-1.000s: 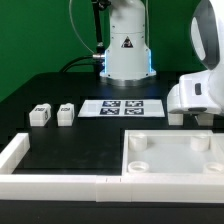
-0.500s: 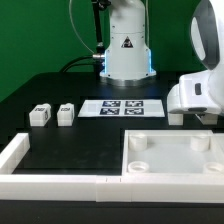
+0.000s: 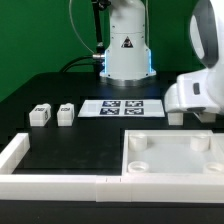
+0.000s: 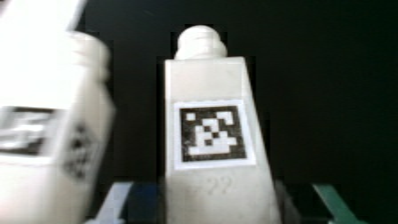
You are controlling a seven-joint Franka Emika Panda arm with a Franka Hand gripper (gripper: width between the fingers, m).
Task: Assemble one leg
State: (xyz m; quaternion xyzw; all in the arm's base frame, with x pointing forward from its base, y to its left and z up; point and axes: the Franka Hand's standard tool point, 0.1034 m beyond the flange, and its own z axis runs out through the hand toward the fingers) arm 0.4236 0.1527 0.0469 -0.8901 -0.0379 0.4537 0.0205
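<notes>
In the wrist view a white leg (image 4: 210, 120) with a black-and-white tag lies lengthwise between my gripper's (image 4: 226, 205) two fingers. The jaws are closed on it, gripping it. A second leg (image 4: 54, 120) lies right beside it. In the exterior view the gripper's white hand (image 3: 192, 100) hangs low at the right, with a small white piece (image 3: 176, 117) showing under it. Two more legs (image 3: 40, 115) (image 3: 65, 114) lie side by side at the left.
The large white square panel (image 3: 170, 178) with corner sockets lies at the front right. A white rim piece (image 3: 20, 152) runs along the front left. The marker board (image 3: 122, 108) lies before the robot base (image 3: 126, 50).
The gripper's hand has shifted very slightly toward the exterior view's left. The legs at the left and the panel have not moved.
</notes>
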